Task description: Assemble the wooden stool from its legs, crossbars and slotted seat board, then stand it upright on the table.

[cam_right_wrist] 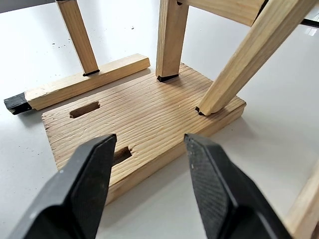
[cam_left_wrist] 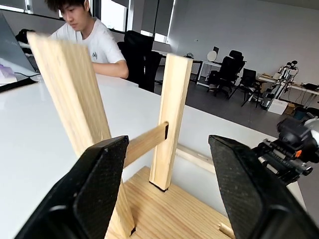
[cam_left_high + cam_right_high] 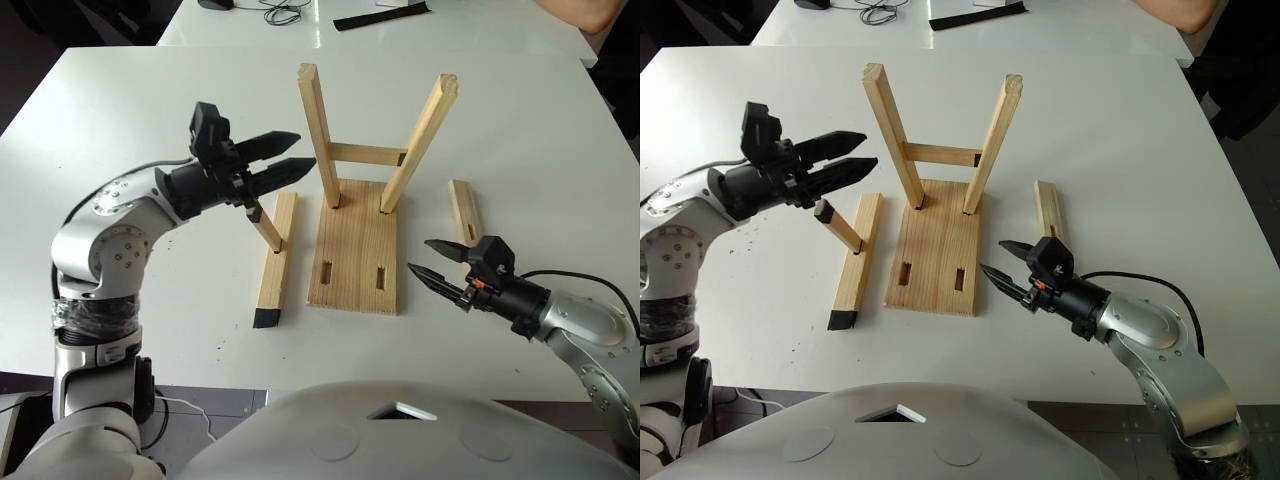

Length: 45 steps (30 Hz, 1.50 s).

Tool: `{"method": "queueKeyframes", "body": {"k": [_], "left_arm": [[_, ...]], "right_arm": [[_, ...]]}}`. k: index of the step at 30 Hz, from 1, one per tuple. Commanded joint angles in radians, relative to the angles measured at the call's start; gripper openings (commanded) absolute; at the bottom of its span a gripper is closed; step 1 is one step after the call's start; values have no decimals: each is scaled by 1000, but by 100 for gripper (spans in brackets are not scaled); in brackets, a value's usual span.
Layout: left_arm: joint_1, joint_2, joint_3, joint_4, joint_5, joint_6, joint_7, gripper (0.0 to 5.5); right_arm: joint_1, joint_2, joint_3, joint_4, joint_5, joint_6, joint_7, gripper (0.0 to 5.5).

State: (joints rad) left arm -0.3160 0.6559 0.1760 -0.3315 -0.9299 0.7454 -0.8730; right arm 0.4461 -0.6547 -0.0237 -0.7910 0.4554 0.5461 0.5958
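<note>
**Mia:** Where is the seat board?

**Ben:** The seat board [image 3: 352,250] lies flat in the middle of the white table [image 3: 120,110]. Two legs stand in its far end, the left upright leg [image 3: 320,135] and the right upright leg [image 3: 420,140]. Their tops lean away from each other.

**Mia:** Does something join them?

**Ben:** Yes, a long crossbar [image 3: 365,154] goes from one to the other. At the near end of the board there are two empty slots [image 3: 327,270].

**Mia:** What else is made of wood?

**Ben:** A lying leg [image 3: 276,270] is flat on the table just left of the board. A short crossbar [image 3: 266,228] sticks up out of it at a slant. A spare leg [image 3: 462,208] lies to the right of the board.

**Mia:** What are the grippers doing?

**Ben:** The left gripper [image 3: 305,150] hangs above the short crossbar, and its tips are close to the left upright leg. Its jaws are apart and hold nothing. The right gripper [image 3: 420,255] is low, near the board's right near corner. Its jaws are apart too, with nothing in them.
</note>
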Motion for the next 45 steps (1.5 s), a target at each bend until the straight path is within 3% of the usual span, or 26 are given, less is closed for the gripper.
{"method": "queueKeyframes", "body": {"k": [1, 6, 9, 16, 21, 31, 37, 45], "left_arm": [[75, 124, 23, -158, -90, 111, -52, 299], [391, 218, 4, -316, 6, 70, -137, 299], [513, 243, -65, -315, 150, -12, -147, 299], [553, 171, -231, -197, 367, -139, -80, 299], [573, 180, -287, -144, 466, -224, -100, 299], [498, 287, -283, 33, 587, -352, -210, 299], [409, 277, -248, 110, 578, -360, -221, 299], [404, 342, -76, -27, 424, 12, -131, 299]], "right_arm": [[58, 20, -23, -34, -12, -21, -25, 251], [100, 30, -50, -49, -11, -34, -36, 251], [115, 31, -58, -54, -10, -37, -39, 251], [75, 28, -36, -41, -12, -25, -38, 251], [69, 20, -18, -46, -29, -25, -39, 251], [120, 50, 4, -62, -66, -42, -79, 251], [122, 60, 11, -57, -84, -48, -83, 251], [205, 79, -9, -79, -110, -77, -103, 251]]}}
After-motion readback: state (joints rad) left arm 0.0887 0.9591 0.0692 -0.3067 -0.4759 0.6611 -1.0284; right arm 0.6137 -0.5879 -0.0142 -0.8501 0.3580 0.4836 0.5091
